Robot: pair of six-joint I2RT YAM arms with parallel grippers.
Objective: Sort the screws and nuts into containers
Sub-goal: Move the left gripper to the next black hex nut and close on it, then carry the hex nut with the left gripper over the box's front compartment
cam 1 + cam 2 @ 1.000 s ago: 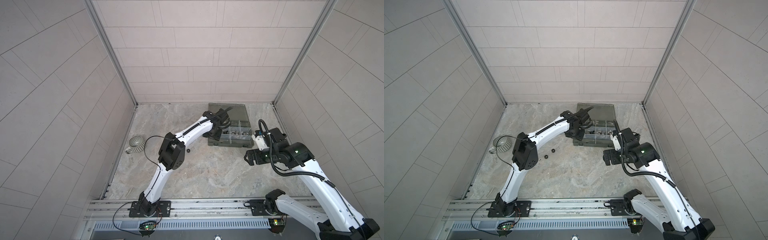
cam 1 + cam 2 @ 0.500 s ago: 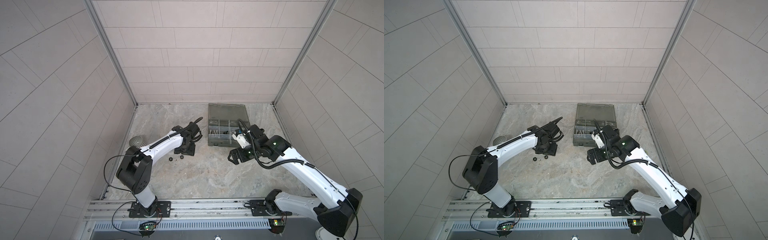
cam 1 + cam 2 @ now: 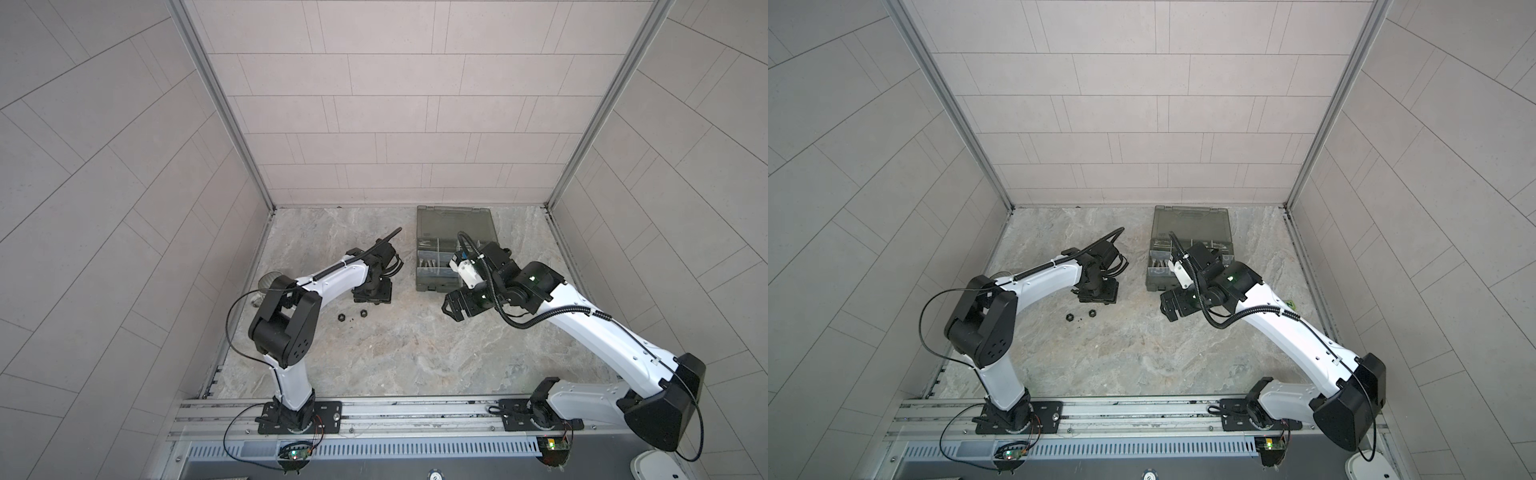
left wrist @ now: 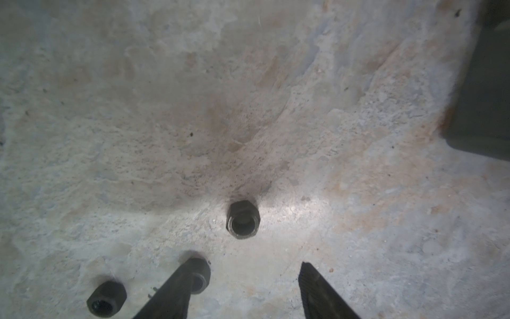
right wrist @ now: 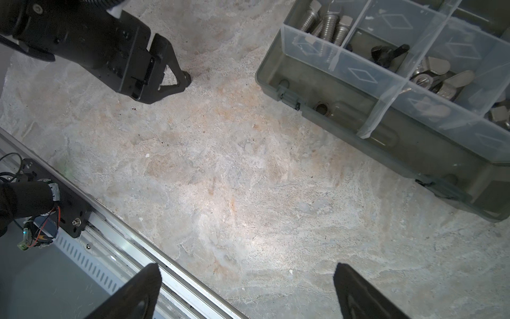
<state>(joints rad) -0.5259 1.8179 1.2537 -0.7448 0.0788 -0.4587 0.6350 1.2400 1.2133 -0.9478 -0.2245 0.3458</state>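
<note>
Left pincer (image 4: 248, 262) stands open over black nuts (image 4: 243, 219).

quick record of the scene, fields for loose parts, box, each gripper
loose parts: three small black hex nuts on the marble-patterned table
box: smoky grey translucent plastic organizer box, lid open; silver hex-head bolts, a black wing nut and silver wing nuts in separate compartments
left gripper: jaws open, empty, low by the nuts
right gripper: jaws wide open, empty, beside the box

White arms (image 3: 336, 278); black joints (image 3: 282, 328); black cables (image 3: 519, 327)
</note>
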